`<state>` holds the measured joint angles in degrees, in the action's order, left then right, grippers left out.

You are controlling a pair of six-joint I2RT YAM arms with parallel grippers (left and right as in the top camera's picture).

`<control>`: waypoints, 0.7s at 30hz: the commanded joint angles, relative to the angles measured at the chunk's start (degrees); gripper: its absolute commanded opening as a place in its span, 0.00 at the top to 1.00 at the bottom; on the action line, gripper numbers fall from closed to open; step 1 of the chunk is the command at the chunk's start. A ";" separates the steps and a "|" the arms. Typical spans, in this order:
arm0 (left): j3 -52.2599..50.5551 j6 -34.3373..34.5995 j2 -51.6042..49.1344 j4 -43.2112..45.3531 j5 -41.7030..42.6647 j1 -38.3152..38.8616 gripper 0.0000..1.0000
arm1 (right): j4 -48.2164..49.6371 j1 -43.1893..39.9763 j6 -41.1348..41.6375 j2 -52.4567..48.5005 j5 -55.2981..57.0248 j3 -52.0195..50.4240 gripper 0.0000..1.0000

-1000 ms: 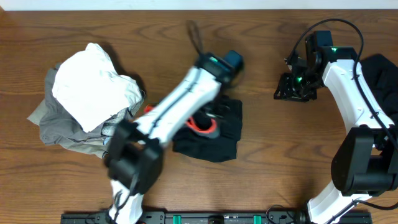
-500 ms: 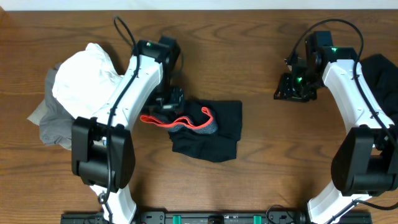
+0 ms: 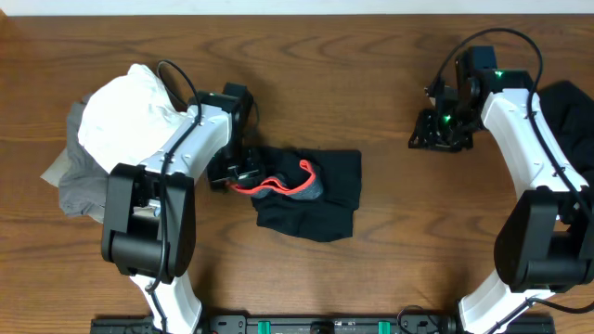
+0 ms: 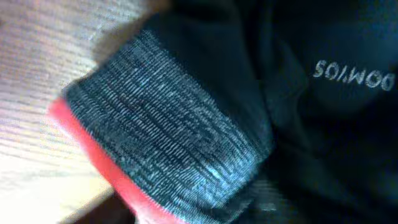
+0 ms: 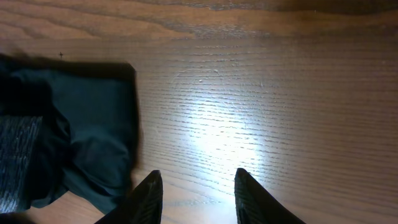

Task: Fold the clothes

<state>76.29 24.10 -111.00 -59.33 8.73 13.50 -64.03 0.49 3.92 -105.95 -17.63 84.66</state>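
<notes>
The work surface is a dark wooden table (image 3: 390, 56) with visible grain, seen from overhead. The black trousers (image 3: 320, 199) lie in a compact folded bundle near the table centre. Their grey waistband (image 3: 302, 190) is at the 9 o'clock side of the bundle, with the red lining (image 3: 269, 183) turned outward along its edge. The left gripper (image 3: 238, 174) sits at 9 o'clock of the bundle, touching that waistband edge. Its wrist view shows the grey waistband (image 4: 168, 137), the red lining (image 4: 93, 165), black fabric with a mirrored white logo (image 4: 354, 74) and some bare wood at close range. The fingers are not visible; the jaws are partly open and closing, but grip cannot be determined. The right gripper (image 3: 440, 133) is at 2 o'clock from the centre, well apart from the trousers, over bare wood. Its wrist view shows the right gripper (image 5: 196, 196) with jaws partly apart and nothing between them. At 9 o'clock on the table a white garment (image 3: 135, 125) lies on a grey garment (image 3: 79, 190). A black garment (image 3: 571, 111) lies at the 3 o'clock edge.
</notes>
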 commanded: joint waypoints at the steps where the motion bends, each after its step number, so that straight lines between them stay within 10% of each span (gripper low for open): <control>1: -0.33 1.22 -0.55 0.59 0.09 -0.20 0.81 | -0.11 -0.22 0.28 1.60 -0.61 -0.02 0.64; 3: -0.31 0.44 -0.55 0.61 0.07 -0.20 0.94 | -0.07 -0.22 0.28 1.60 -0.61 -0.02 0.64; 21: 8.04 -7.63 11.72 -6.95 -0.42 14.34 0.94 | 0.33 -0.22 0.31 1.60 -0.59 -0.02 0.63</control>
<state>84.27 18.04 -98.00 -66.26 8.60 23.20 -63.79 0.49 3.92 -105.89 -17.63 84.66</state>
